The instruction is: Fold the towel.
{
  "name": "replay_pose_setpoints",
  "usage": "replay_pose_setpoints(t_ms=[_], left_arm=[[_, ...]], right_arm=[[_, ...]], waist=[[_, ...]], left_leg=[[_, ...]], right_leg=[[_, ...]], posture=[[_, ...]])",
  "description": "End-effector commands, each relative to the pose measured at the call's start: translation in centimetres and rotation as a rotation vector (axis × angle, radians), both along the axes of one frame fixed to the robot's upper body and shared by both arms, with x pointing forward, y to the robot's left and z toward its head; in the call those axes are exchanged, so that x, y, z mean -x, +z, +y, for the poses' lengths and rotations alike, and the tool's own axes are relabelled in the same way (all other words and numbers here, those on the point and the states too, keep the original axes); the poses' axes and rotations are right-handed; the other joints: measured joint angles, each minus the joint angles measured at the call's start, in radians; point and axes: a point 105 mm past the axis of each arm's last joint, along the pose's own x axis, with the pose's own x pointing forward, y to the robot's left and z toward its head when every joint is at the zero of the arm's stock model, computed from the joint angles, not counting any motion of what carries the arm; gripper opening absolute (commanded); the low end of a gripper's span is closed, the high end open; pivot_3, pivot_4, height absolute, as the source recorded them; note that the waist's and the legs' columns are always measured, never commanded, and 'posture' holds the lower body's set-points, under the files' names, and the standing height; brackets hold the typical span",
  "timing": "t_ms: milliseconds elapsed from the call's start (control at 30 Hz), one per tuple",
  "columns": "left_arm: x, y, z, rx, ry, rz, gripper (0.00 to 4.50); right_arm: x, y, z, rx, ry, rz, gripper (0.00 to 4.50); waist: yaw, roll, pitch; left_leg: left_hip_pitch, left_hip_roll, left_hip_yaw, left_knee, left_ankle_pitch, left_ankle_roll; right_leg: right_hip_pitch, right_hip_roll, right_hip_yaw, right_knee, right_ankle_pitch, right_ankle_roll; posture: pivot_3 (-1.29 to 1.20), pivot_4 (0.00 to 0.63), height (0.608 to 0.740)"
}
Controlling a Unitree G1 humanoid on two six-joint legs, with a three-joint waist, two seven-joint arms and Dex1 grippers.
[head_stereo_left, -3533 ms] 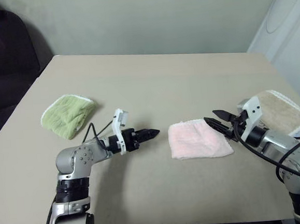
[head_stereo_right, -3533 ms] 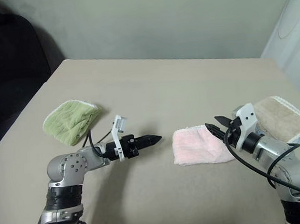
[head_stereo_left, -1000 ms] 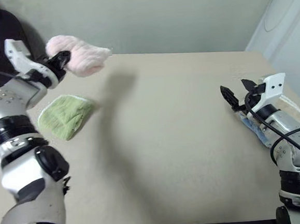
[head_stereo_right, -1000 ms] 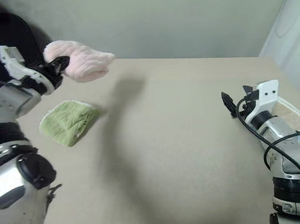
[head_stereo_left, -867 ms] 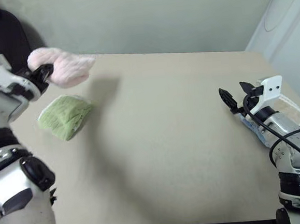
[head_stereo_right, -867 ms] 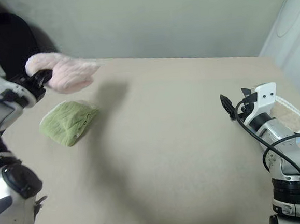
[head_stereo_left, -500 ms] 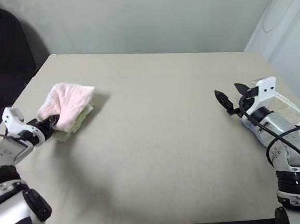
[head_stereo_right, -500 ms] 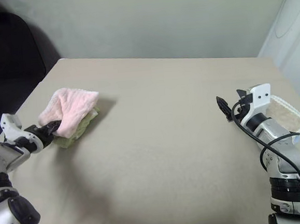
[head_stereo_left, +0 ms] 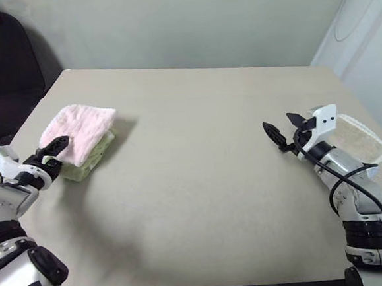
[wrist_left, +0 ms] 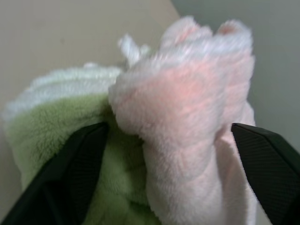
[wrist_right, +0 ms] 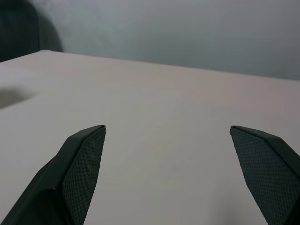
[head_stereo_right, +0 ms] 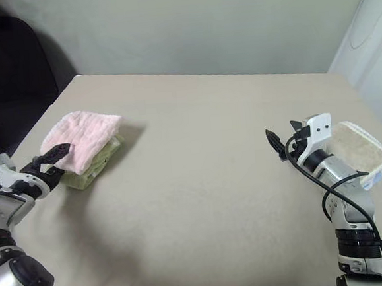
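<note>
Left gripper point(head_stereo_left: 51, 152) was spread wide at the near edge of the towel point(head_stereo_left: 79, 131), one black finger on top of the pink pile, the other low beside the stack; nothing pinched. Right gripper point(head_stereo_left: 281, 128) was also spread and empty, hovering over bare table point(head_stereo_left: 200, 169), well apart from the stack.

Towel sat folded on the green towel point(head_stereo_right: 95, 166), at the table's left side near the left edge. The left wrist view showed thick pink terry bunched in soft lobes over the green pile, with a small white loop point(wrist_left: 128, 47) poking up behind.

Handling, as I judged it: light, limp, high-friction terry, not fragile. It wouldn't hold a crease by itself, and the layers would likely slump or drag the green one along if tugged sideways. Best hold looked like a folded edge or corner, pinching all layers together, lifting straight up.

Room: the stack was close to the left table edge, so little margin there. The centre of the table was open. Beige towel point(head_stereo_left: 356, 138) lay at the right edge behind the right arm.
</note>
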Motion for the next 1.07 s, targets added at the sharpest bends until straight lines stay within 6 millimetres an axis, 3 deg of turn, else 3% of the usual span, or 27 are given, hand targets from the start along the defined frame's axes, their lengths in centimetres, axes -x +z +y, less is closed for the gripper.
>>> replay_pose_setpoints(t_ms=[33, 200, 267, 333, 400, 467, 600, 667, 800, 900, 1067], left_arm=[[0.9, 1.9, 0.3, -0.087, -0.003, -0.064, 4.48], [3.2, 1.5, 2.1, -0.114, 0.064, -0.055, 4.48], [4.7, 1.4, 4.1, -0.183, 0.151, -0.038, 4.48], [6.4, 3.5, 6.0, -0.282, 0.253, -0.125, 4.48], [7.6, 6.4, 5.9, -0.423, 0.273, -0.245, 4.48], [7.3, 7.7, 3.1, -0.615, 0.151, -0.271, 4.48], [5.7, 7.2, -5.0, -0.858, -0.190, -0.307, 4.48], [5.4, 5.7, -10.1, -0.918, -0.373, -0.330, 4.48], [5.7, 2.3, -16.9, -0.937, -0.588, -0.337, 4.48], [5.1, -0.7, -19.3, -0.964, -0.655, -0.299, 4.48], [4.0, -4.2, -20.2, -0.977, -0.657, -0.236, 4.48]], right_arm=[[0.9, 1.4, 0.8, -0.003, 0.044, -0.054, 4.50], [1.4, 1.1, 1.3, -0.008, 0.068, -0.036, 4.50], [1.6, 0.9, 1.3, 0.007, 0.075, -0.025, 4.50], [1.8, 0.5, 1.1, 0.055, 0.076, -0.014, 4.50], [2.0, -0.3, 0.3, 0.114, 0.066, 0.001, 4.50], [2.2, -0.8, -0.5, 0.171, 0.062, 0.017, 4.50], [2.1, -1.4, -1.6, 0.250, 0.066, 0.036, 4.50], [2.1, -1.7, -1.8, 0.240, 0.075, 0.045, 4.50], [2.8, -2.2, -0.6, 0.206, 0.126, 0.056, 4.50], [3.5, -2.8, 0.4, 0.171, 0.155, 0.075, 4.50], [4.3, -4.1, 3.0, 0.138, 0.191, 0.097, 4.50]], waist=[[0.000, 0.000, 0.000], [-0.002, 0.000, 0.000], [-0.004, -0.001, 0.000], [-0.004, -0.001, -0.001], [-0.003, -0.002, -0.001], [0.001, -0.005, -0.002], [0.013, -0.002, -0.002], [0.015, -0.001, -0.003], [0.004, -0.004, -0.005], [-0.007, -0.001, -0.006], [-0.016, -0.001, -0.007]], left_leg=[[0.000, 0.000, 0.000, 0.000, 0.000, 0.000], [0.000, 0.000, 0.000, 0.000, -0.001, -0.002], [0.000, 0.000, 0.000, 0.000, -0.003, -0.005], [0.000, 0.001, 0.000, 0.000, -0.003, -0.005], [-0.001, 0.002, 0.000, 0.000, -0.004, -0.006], [-0.001, 0.002, -0.003, 0.000, -0.005, -0.007], [-0.001, -0.002, -0.009, 0.002, -0.005, -0.005], [-0.001, -0.002, -0.009, 0.002, -0.005, -0.004], [-0.004, -0.001, -0.009, 0.001, -0.005, -0.005], [-0.002, 0.002, -0.009, -0.001, -0.007, -0.008], [0.003, 0.009, -0.008, -0.001, -0.006, -0.008]], right_leg=[[0.000, 0.000, 0.000, 0.000, 0.000, 0.000], [0.000, 0.000, 0.000, 0.000, -0.001, -0.003], [0.000, 0.001, 0.000, 0.001, -0.001, -0.004], [-0.001, 0.001, 0.000, 0.001, -0.002, -0.004], [-0.001, 0.003, 0.000, 0.001, -0.002, -0.005], [-0.002, 0.004, 0.000, 0.001, -0.004, -0.008], [-0.002, 0.003, 0.001, 0.000, -0.007, -0.014], [-0.001, 0.002, 0.002, 0.000, -0.008, -0.015], [-0.001, 0.002, 0.001, 0.001, -0.008, -0.014], [-0.002, 0.003, -0.002, 0.003, -0.008, -0.012], [0.001, 0.010, -0.001, 0.003, -0.008, -0.012]], posture=[[0.00, 0.150, 0.740], [0.00, 0.150, 0.740], [0.00, 0.150, 0.740], [0.00, 0.150, 0.740], [0.00, 0.150, 0.740], [0.00, 0.150, 0.740], [0.00, 0.150, 0.740], [0.00, 0.150, 0.740], [0.00, 0.150, 0.740], [0.00, 0.150, 0.740], [0.00, 0.150, 0.740]])
